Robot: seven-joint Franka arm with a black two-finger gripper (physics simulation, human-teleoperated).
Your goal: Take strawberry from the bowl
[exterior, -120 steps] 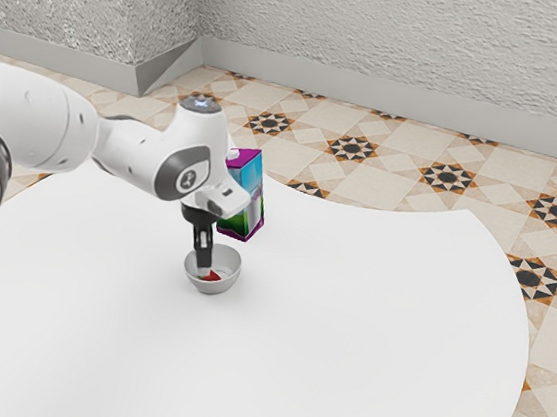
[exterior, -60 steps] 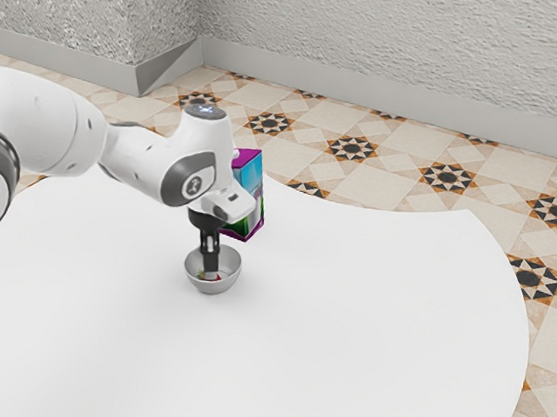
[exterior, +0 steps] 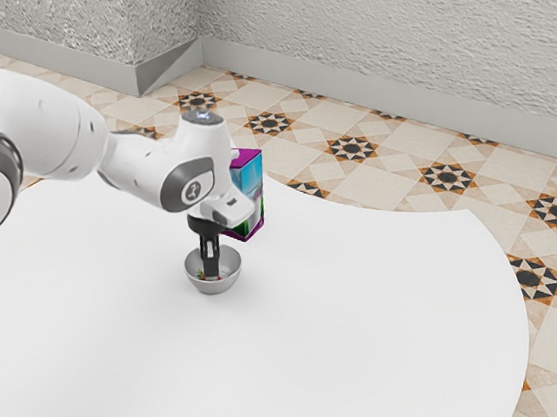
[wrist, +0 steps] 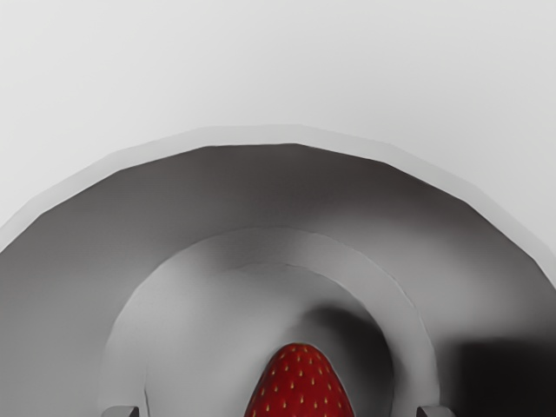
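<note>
My gripper [exterior: 212, 273] stands open astride the strawberry [wrist: 300, 387], whose taper, pinched too high, could slip toward the bowl's rim [wrist: 295, 135].

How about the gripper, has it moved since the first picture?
Yes. In the exterior view, the gripper has shifted slightly toward the view's right and a little lower, judged against the bowl, which has stayed put.

The white table [exterior: 364, 339] supports one grey bowl [exterior: 213, 288] and, at the bowl's one o'clock in the exterior view, one upright multicoloured carton [exterior: 250, 180]
</note>
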